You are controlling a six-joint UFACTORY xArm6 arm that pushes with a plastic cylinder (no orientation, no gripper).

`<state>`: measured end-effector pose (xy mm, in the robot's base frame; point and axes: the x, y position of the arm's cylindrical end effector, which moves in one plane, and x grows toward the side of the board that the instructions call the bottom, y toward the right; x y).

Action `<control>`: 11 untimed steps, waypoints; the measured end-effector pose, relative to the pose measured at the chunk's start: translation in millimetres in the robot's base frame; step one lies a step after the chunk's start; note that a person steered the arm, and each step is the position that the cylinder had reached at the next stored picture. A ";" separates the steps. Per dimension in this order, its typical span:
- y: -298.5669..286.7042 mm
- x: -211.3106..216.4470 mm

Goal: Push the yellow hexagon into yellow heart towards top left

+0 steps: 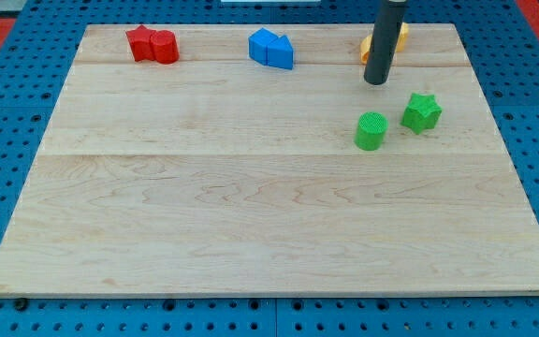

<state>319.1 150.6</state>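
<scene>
My tip (375, 81) rests on the board near the view's top right. Right behind the rod, yellow blocks (400, 37) show partly. The rod hides most of them, so I cannot tell the hexagon from the heart. A yellow edge also shows on the rod's left side (366, 49). The tip stands just below these yellow blocks, toward the view's bottom.
A green cylinder (371, 130) and a green star (421, 112) lie below the tip. Two blue blocks (270, 49) sit together at top middle. A red star and red cylinder (152, 44) sit together at top left. The wooden board (251, 215) lies on a blue pegboard.
</scene>
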 end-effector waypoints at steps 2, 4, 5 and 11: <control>154.3 -79.7; 108.6 -117.5; 46.6 -109.4; -91.2 -123.6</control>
